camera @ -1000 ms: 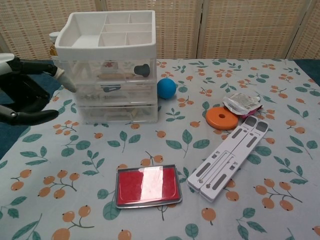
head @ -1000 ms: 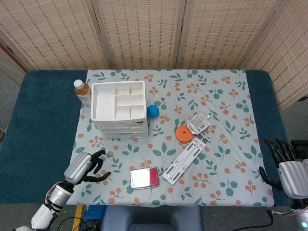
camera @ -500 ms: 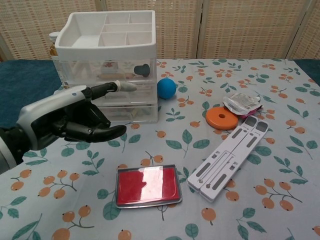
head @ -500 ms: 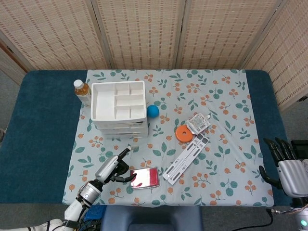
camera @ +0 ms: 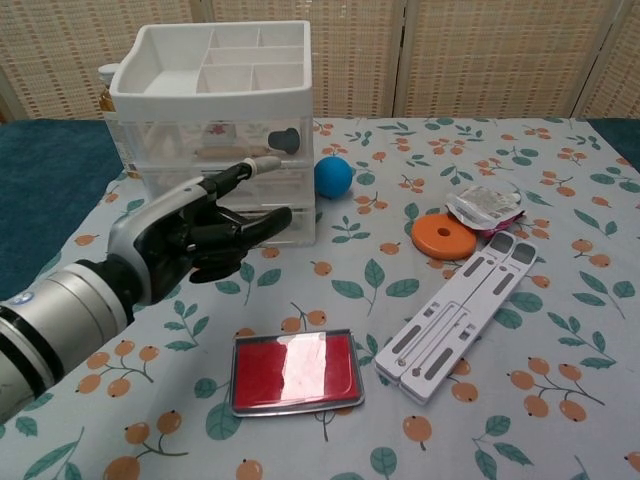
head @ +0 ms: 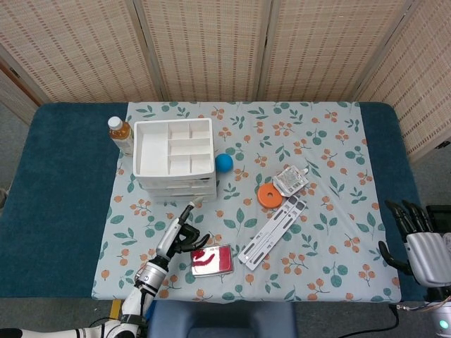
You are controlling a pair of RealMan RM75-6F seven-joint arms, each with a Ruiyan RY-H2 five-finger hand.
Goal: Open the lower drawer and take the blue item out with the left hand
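The left hand [camera: 195,238] reaches toward the front of the clear drawer unit [camera: 215,150], fingers spread and holding nothing — its dark fingers cover much of the lower drawer [camera: 290,226], which looks closed, so whether they touch it I cannot tell; the drawer's contents are a blur behind the plastic, and no blue item inside can be made out (the blue ball [camera: 333,176] sits on the cloth just beside the unit). The right hand [head: 423,246] hovers above the table's right edge, partly cut off by the frame — fingers apart and empty.
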